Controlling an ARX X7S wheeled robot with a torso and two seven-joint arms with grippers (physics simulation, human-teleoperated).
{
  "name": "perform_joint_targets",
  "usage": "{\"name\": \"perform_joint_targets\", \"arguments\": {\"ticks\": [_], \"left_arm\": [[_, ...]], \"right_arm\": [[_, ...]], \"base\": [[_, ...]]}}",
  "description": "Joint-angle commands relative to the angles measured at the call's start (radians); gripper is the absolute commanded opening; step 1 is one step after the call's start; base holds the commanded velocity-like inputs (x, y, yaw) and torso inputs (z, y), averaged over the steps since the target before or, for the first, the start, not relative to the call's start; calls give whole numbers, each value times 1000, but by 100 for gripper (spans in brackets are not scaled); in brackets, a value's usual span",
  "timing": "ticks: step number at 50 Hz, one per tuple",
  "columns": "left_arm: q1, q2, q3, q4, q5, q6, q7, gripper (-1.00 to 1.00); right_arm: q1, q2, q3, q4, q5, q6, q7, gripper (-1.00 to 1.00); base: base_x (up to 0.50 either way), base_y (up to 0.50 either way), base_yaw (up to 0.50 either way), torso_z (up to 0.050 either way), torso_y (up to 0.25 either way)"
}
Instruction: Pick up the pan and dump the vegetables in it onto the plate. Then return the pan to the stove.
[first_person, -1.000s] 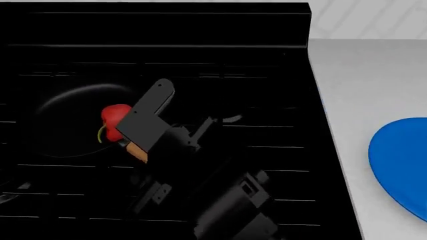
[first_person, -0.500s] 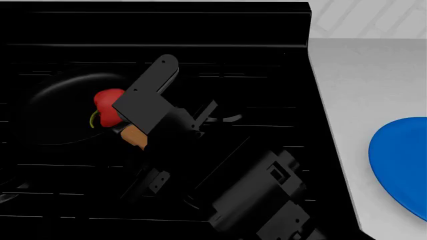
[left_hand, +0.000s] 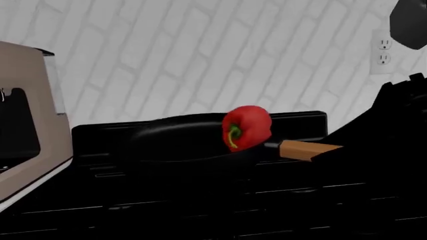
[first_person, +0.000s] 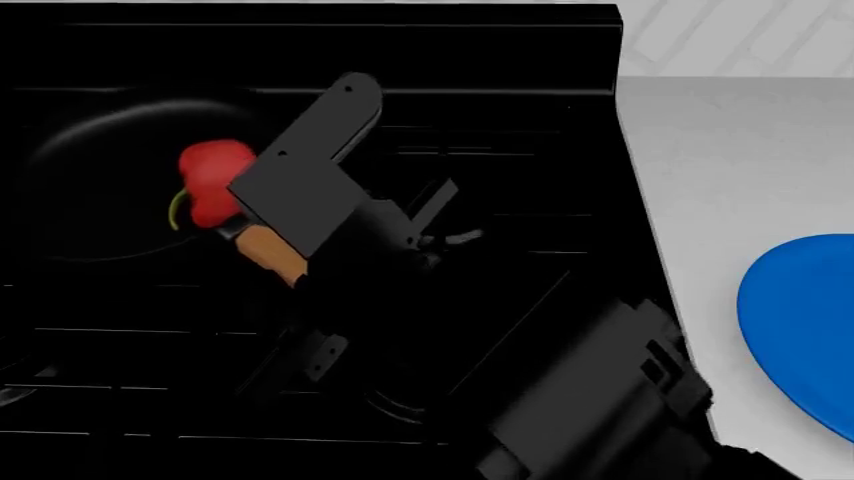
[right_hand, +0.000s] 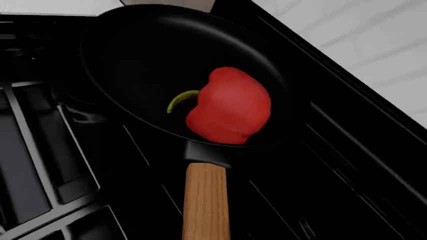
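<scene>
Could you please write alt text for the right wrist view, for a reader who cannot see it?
A glossy red bell pepper with a curved green stem lies inside a round black pan, close to where its light-brown wooden handle joins. The pan is above the black stove grates, with a white brick wall behind.

The pan sits above the stove grates, its rim seen nearly side-on. 1 red pepper lies inside it, against the rim nearest the handle, green stem turned toward the camera. The wooden handle runs into a dark arm, which hides its end. Behind is a white brick wall with an outlet. A beige appliance stands beside the stove.
</scene>
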Motion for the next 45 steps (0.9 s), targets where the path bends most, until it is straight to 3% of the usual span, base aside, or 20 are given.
{"name": "perform_joint_targets", "arguments": {"ticks": [1,2,5,17,45], "left_arm": [[6,-6,7,-15,3,16,-2,100],[8,-9,15,-18,9,17,-2,100],[4,-10,18,-17,9,13,-5,100],[1,-10,36,-39,11,29,-6,100],[10,-18,52,-92,6,76,-4,100]], "right_arm": [[-23,51,180,-198,-112,57,76,-100],[-75,98,320,-345,-80,149,141,-100],[-74,109,371,-396,-61,202,161,-100],[-85,106,475,-500,-14,349,228,-100],[-109,205,577,-477,96,367,340,-100]], "base": [[0,0,0,0,0],[0,0,0,0,12],[-3,0,0,3,4],[0,0,0,1,4],[0,0,0,1,5]]}}
